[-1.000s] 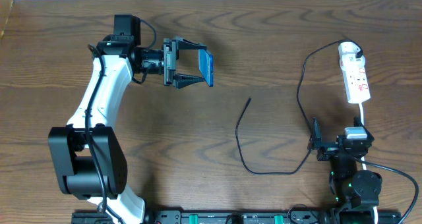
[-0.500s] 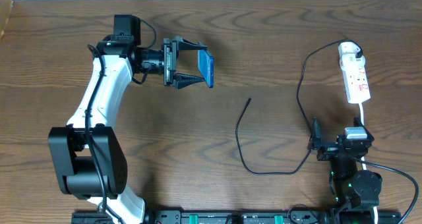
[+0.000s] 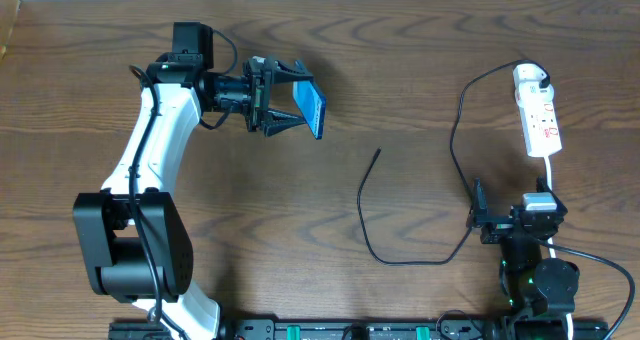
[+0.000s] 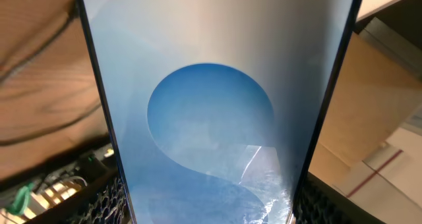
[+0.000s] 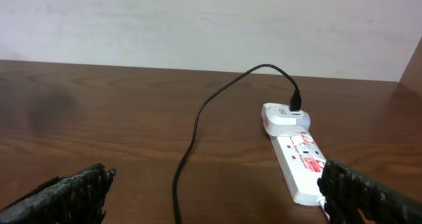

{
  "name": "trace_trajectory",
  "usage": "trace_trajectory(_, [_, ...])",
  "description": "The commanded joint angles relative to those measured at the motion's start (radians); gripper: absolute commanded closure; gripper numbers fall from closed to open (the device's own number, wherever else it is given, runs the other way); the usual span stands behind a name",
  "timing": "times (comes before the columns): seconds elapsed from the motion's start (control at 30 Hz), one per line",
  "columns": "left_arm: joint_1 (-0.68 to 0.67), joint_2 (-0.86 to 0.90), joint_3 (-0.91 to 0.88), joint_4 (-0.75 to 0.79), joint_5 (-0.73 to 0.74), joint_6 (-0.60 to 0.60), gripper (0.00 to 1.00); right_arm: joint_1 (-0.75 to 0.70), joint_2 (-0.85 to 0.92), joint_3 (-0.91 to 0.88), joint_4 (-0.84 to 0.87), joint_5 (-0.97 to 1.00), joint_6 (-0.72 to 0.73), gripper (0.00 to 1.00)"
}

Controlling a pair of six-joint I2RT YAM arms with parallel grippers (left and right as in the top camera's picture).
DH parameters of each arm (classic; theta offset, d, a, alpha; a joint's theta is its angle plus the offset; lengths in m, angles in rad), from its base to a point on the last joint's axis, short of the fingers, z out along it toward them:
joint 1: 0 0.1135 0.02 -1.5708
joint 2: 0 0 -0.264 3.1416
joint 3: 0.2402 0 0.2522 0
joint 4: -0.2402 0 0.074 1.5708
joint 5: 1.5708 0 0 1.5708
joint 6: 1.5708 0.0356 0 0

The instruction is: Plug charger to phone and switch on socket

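My left gripper (image 3: 300, 105) holds the phone (image 3: 313, 108) by its long edges above the table at the upper left; its light blue screen with a round blue blob (image 4: 217, 112) fills the left wrist view. The charger's black cable (image 3: 372, 235) loops across the middle of the table, its free plug tip (image 3: 378, 152) lying loose, and runs up to the white adapter (image 3: 528, 77) seated in the socket (image 3: 541, 123) at the far right. My right gripper (image 5: 217, 191) stands open near the front right, apart from cable (image 5: 191, 145) and socket (image 5: 300, 165).
The socket's white cord (image 3: 549, 170) runs down toward the right arm's base (image 3: 535, 270). The table's far edge meets a pale wall (image 5: 198, 20). A cardboard box (image 4: 376, 118) shows past the phone in the left wrist view.
The left gripper has turned slightly with the phone, tilting its outer end a little downward. The right arm and the cable have not moved.
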Motion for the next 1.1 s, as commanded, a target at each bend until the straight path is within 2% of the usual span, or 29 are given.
trace_trajectory(0.0, [0.001,-0.026,0.024,0.000,-0.004,0.078,0.93,-0.006,-0.004,-0.001,-0.004,0.008,-0.011,0.01])
trace_trajectory(0.13, [-0.006,-0.026,0.024,0.001,-0.004,0.114,0.93,-0.006,-0.004,-0.001,-0.004,0.008,-0.011,0.01])
trace_trajectory(0.4, [-0.066,-0.026,0.024,0.001,-0.004,0.114,0.93,-0.006,-0.004,-0.001,-0.004,0.008,-0.011,0.01])
trace_trajectory(0.7, [-0.073,-0.026,0.024,0.001,-0.004,0.113,0.93,-0.006,-0.004,-0.001,-0.003,0.008,-0.011,0.01])
trace_trajectory(0.93, [-0.072,-0.026,0.024,0.014,-0.003,0.041,0.93,-0.006,-0.004,-0.001,-0.003,0.004,-0.006,0.01])
trace_trajectory(1.07, [-0.072,-0.026,0.024,0.020,-0.003,0.041,0.93,-0.006,-0.004,-0.001,0.003,-0.012,0.068,0.01])
